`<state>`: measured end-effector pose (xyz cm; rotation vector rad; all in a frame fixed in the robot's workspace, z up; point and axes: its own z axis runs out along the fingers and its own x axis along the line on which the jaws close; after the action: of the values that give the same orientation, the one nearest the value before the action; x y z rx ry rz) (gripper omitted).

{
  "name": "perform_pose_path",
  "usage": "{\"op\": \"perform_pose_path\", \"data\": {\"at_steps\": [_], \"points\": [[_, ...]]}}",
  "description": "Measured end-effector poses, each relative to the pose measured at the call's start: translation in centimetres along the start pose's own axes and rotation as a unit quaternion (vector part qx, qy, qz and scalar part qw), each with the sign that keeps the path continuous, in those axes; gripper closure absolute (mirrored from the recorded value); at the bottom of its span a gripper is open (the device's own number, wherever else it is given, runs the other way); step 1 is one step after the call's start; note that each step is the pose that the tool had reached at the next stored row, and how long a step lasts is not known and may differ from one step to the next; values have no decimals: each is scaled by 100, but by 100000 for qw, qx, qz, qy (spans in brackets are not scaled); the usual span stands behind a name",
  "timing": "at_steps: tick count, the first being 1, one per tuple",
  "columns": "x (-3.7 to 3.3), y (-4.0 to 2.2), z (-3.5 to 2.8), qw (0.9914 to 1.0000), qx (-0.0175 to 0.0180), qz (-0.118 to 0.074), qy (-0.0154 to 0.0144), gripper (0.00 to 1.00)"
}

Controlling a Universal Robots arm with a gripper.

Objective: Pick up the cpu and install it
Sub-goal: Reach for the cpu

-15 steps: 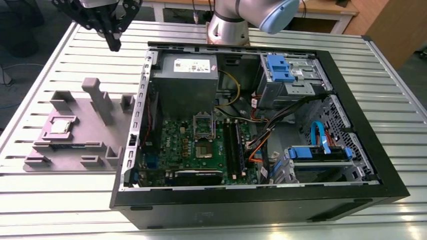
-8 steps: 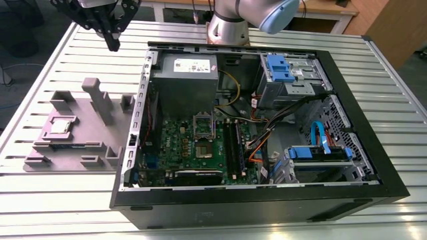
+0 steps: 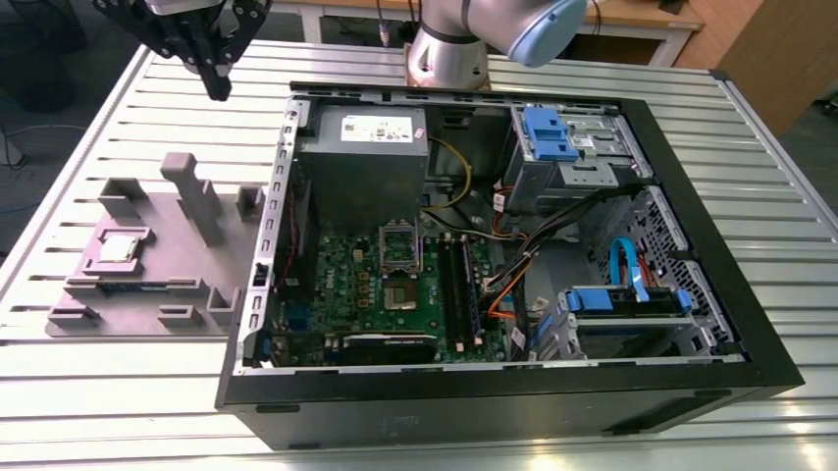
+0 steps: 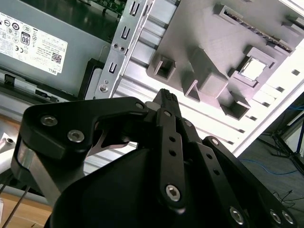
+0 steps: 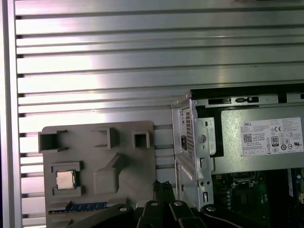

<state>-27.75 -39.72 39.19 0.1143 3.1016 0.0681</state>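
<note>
The black gripper (image 3: 216, 90) hangs with its fingers drawn together and nothing between them. It is over the far part of the ribbed aluminium worktop (image 3: 131, 392), toward the exterior view's left. In both wrist views its fingertips meet in a narrow point (image 4: 166, 97) (image 5: 163, 187) above the slats. They touch no object.

Nearer than the gripper, and well apart from it, a flat grey plastic holder plate (image 3: 171, 260) with upright posts and pockets lies on the worktop. The cpu (image 3: 121, 245), a small square chip with a dull silver top and a pale rim, lies flat in a square pocket of this plate, on the side toward the exterior view's left. It also shows in both wrist views (image 4: 252, 69) (image 5: 65, 179), seated in the same pocket.

Just beside the plate, on the exterior view's right, an open black computer case (image 3: 524, 397) lies on its side. In its far left corner sits a large grey metal power-supply box (image 3: 360, 162) with a white label. Nearer than that lies a green motherboard (image 3: 353, 289).

Beyond the case stands the arm's silver base (image 3: 445, 54) with a pale blue joint cap (image 3: 544, 29).
</note>
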Motion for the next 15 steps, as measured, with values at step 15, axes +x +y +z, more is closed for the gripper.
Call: {"op": "perform_pose_path", "data": {"at_steps": [15], "points": [[78, -6, 0, 100000, -5, -2, -74, 89]]}}
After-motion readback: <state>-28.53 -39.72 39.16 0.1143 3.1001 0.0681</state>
